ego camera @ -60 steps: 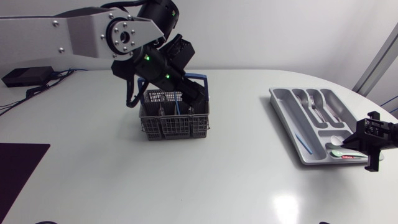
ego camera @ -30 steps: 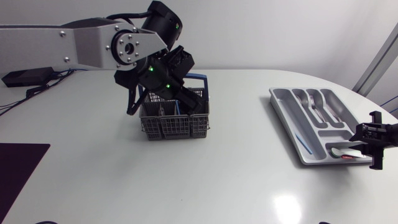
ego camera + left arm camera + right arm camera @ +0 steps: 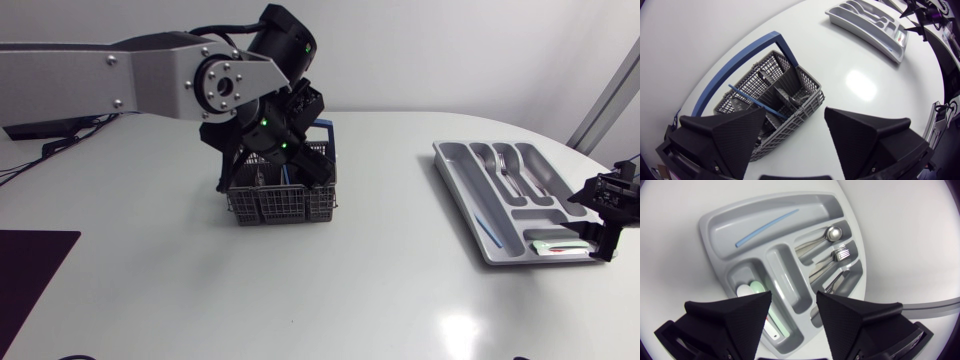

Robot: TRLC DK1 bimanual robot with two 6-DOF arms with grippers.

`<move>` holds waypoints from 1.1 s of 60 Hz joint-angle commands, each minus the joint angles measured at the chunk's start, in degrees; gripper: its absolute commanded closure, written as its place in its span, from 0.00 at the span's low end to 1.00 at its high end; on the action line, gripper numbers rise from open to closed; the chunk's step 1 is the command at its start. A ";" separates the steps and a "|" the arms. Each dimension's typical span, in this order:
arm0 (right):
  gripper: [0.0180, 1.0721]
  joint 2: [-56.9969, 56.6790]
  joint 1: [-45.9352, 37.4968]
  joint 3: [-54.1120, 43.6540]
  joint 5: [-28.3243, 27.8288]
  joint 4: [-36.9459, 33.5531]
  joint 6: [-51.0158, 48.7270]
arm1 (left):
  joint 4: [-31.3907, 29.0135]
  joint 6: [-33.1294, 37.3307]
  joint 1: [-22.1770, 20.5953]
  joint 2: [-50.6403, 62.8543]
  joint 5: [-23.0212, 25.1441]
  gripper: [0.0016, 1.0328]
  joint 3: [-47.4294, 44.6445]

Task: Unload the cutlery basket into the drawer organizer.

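Hovering spread wide, the left tool [image 3: 796, 119] hangs over the cutlery basket [image 3: 801, 76], a blue stick [image 3: 757, 101] leaning inside. Picking seems in hand; next it must descend and close on that stick. The right tool [image 3: 792, 305], also spread, hangs above the drawer organizer [image 3: 715, 222].
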 commanded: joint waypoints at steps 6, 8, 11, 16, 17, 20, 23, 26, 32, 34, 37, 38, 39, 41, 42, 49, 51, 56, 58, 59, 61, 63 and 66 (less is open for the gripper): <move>0.33 -4.31 3.50 -7.27 -1.45 0.29 7.00 | 0.12 -3.06 -0.70 4.37 -3.40 0.26 2.55; 0.33 -5.10 4.21 -8.32 -1.36 0.73 8.14 | -0.15 -3.33 -0.79 4.90 -3.93 0.26 3.07; 0.33 -6.07 5.00 -9.64 -1.45 0.73 9.37 | -0.50 -4.20 -0.87 6.13 -5.16 0.30 4.22; 0.33 -8.26 7.11 -12.72 -1.54 1.17 10.95 | -1.64 -5.70 -1.23 8.24 -6.74 0.30 6.32; 0.33 -8.97 7.55 -13.51 -1.54 1.52 11.57 | -2.08 -6.31 -1.31 9.03 -7.18 0.31 7.20; 0.33 -10.28 8.69 -15.00 -1.45 2.22 12.45 | -2.70 -7.11 -1.58 10.35 -7.98 0.32 8.70; 0.33 -11.34 9.39 -15.88 -1.45 2.22 13.15 | -3.49 -7.90 -1.67 11.23 -8.50 0.33 9.93; 0.33 -12.39 10.10 -16.59 -1.54 2.22 13.50 | -4.80 -8.69 -1.75 12.55 -8.77 0.34 11.86; 0.33 -13.80 11.15 -17.73 -1.54 2.14 14.56 | -7.88 -9.83 -1.93 15.36 -9.47 0.34 15.47; 0.33 -14.06 11.41 -17.99 -1.54 2.14 14.73 | -8.67 -10.09 -2.02 15.97 -9.65 0.34 16.17; 0.33 -14.42 11.59 -18.17 -1.54 2.05 14.91 | -9.37 -10.45 -2.10 16.77 -9.91 0.34 16.87; 0.33 -14.50 11.59 -18.26 -1.54 2.05 15.00 | -9.46 -10.53 -2.10 17.03 -10.00 0.35 16.96; 0.33 -14.50 11.59 -18.26 -1.45 2.05 15.00 | -9.46 -10.62 -2.19 17.12 -10.00 0.36 17.05; 0.33 -14.68 11.68 -18.43 -1.54 2.05 15.08 | -9.55 -10.62 -2.19 17.38 -10.00 0.37 17.22; 0.33 -14.68 11.68 -18.43 -1.54 2.05 15.08 | -9.90 -10.80 -2.19 17.73 -10.08 0.37 17.49; 0.33 -14.77 11.85 -18.78 -1.54 2.05 15.17 | -10.61 -11.32 -2.37 18.87 -10.08 0.42 18.01; 0.33 -14.77 11.85 -18.96 -1.54 2.14 15.17 | -10.61 -11.32 -2.37 19.23 -10.08 0.43 18.01; 0.33 -14.86 12.03 -19.22 -1.54 2.14 15.17 | -11.04 -11.68 -2.37 19.67 -10.08 0.46 17.93; 0.33 -14.86 12.12 -19.40 -1.54 2.14 15.17 | -11.04 -11.68 -2.37 19.84 -10.08 0.47 17.84; 0.33 -14.94 12.12 -19.49 -1.54 2.14 15.17 | -11.04 -11.59 -2.37 19.93 -10.08 0.47 17.75; 0.33 -15.03 12.12 -19.57 -1.54 2.14 15.17 | -11.04 -11.59 -2.37 20.02 -10.08 0.50 17.75; 0.33 -15.03 12.12 -19.66 -1.54 2.14 15.17 | -11.04 -11.59 -2.37 20.11 -10.08 0.51 17.66; 0.33 -15.12 12.21 -19.84 -1.54 2.14 15.17 | -11.04 -11.59 -2.28 20.28 -10.08 0.53 17.66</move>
